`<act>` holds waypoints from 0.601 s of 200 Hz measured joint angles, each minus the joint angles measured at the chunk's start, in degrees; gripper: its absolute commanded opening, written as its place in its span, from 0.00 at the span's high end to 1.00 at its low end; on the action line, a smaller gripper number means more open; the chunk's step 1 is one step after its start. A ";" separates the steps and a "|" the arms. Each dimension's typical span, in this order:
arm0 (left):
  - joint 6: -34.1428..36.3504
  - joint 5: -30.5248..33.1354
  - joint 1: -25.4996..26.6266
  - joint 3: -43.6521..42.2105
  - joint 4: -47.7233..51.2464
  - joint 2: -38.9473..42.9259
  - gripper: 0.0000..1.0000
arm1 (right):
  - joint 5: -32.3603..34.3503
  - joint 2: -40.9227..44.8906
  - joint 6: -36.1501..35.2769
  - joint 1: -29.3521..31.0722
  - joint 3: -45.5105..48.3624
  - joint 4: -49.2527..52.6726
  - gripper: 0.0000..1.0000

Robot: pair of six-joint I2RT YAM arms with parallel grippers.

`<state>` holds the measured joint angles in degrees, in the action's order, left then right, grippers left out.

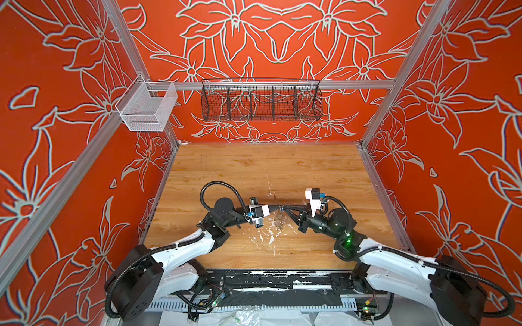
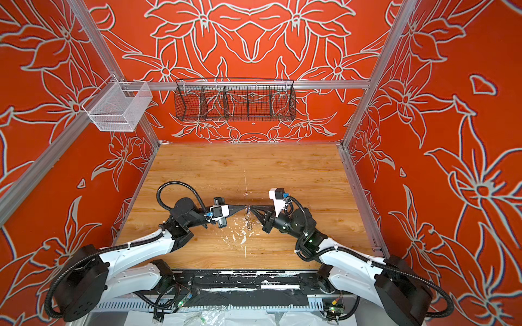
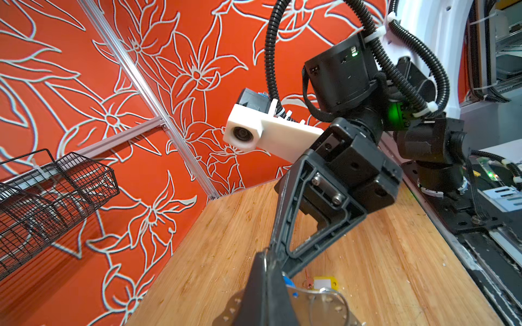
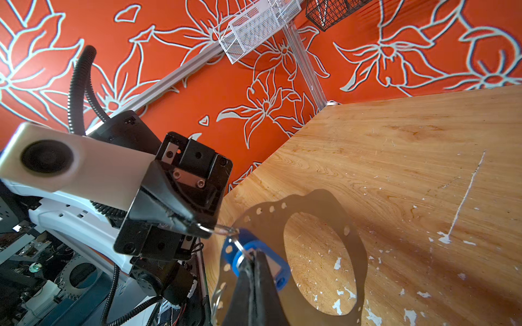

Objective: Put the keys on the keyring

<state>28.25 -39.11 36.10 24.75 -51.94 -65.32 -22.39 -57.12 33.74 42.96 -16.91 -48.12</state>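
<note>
A: Keyring (image 4: 333, 206) hanging edge-on above the table (image 4: 423, 135) middle, between the two gripper tips; showing as a thin sliver in a top view (image 1: 282, 210).
B: Keys?
A: Blue-tagged key (image 4: 262, 259) sitting against the ring face, just beside the right fingertips. Yellow-tagged key (image 3: 324, 283) lying flat on the wood below.
B: Grippers?
A: Left gripper (image 4: 207, 230) clamped tight on a small split ring (image 4: 224, 229) at the keyring edge. Right gripper (image 4: 252, 261) also closed, pinching at the blue tag's split ring; exact contact hard to make out.
B: Any readable labels?
A: Nothing legible anywhere. Yellow tag's white insert looking blank.
</note>
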 measured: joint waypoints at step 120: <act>-7.39 0.20 -1.70 3.91 0.96 -2.58 1.00 | 7.06 12.94 -6.80 -1.01 0.04 15.15 0.52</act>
<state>20.86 -38.92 34.39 28.67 -50.98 -67.90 -15.33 -44.18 26.94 41.95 -16.86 -32.97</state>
